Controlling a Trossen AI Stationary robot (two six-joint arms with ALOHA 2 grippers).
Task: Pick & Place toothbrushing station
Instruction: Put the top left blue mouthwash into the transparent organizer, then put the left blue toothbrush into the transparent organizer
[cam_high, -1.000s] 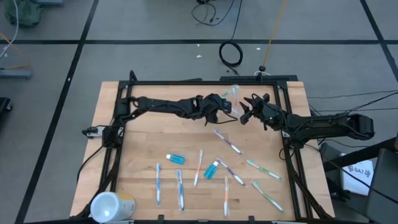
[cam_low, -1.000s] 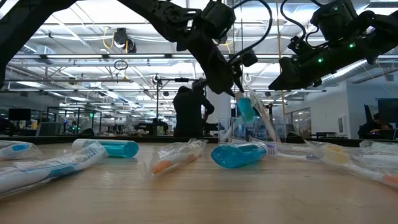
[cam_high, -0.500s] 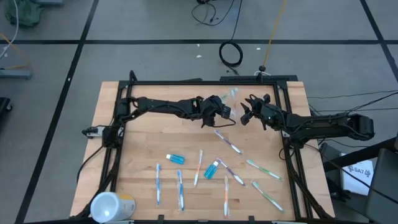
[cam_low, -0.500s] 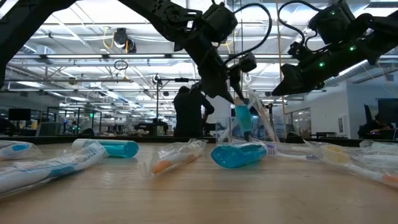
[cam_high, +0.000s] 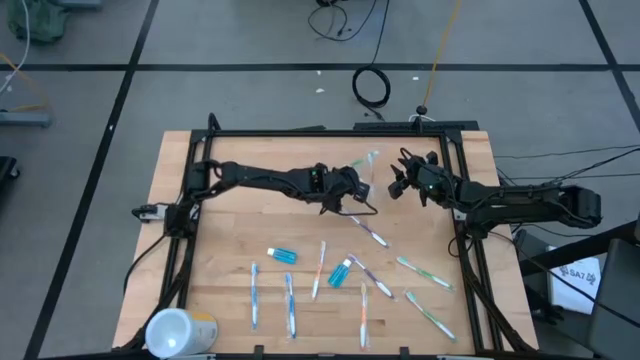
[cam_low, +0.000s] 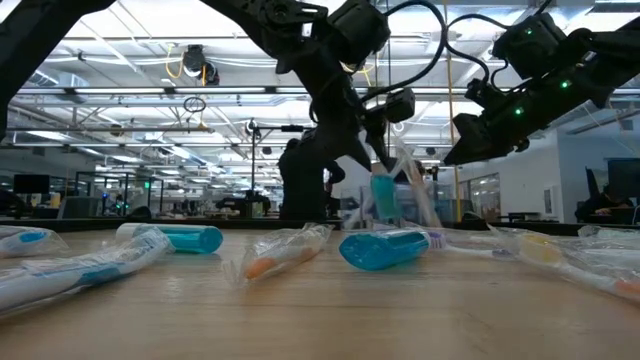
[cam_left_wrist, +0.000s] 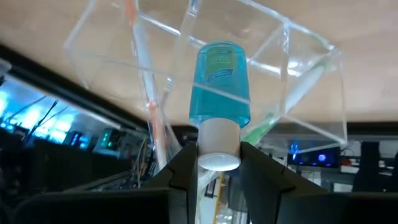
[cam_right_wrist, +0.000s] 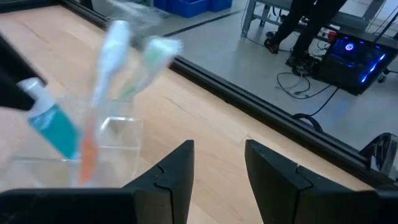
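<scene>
Count the items around the clear plastic cup (cam_left_wrist: 211, 74), which stands near the far edge of the wooden table (cam_high: 230, 225). You will find three toothpaste tubes: one at the cup and two lying flat on the table, nearer the front edge than the cup, namely a blue tube (cam_high: 283, 256) and a second blue tube (cam_high: 341, 269). In the high view you can make out about nine toothbrushes lying loose on the table, most of them near the front edge, with a purple-white toothbrush (cam_high: 366, 229) closest to the cup. Inside the cup, the right wrist view shows two more toothbrushes (cam_right_wrist: 112, 74) leaning with their heads up. One large white and yellow cylinder (cam_high: 180, 331) lies at the front left corner of the table.

The left gripper (cam_left_wrist: 217, 163) is clamped on the white cap of the held toothpaste tube (cam_left_wrist: 220, 84). The tube's long axis runs straight out from the fingers, cap toward the gripper and blue body reaching into the cup. In the low view the tube hangs nearly upright, leaning slightly.

The right gripper (cam_right_wrist: 219, 163) hovers just beside the cup, its fingers apart with nothing between them.

A person (cam_low: 300, 180) stands in the room beyond the table.
</scene>
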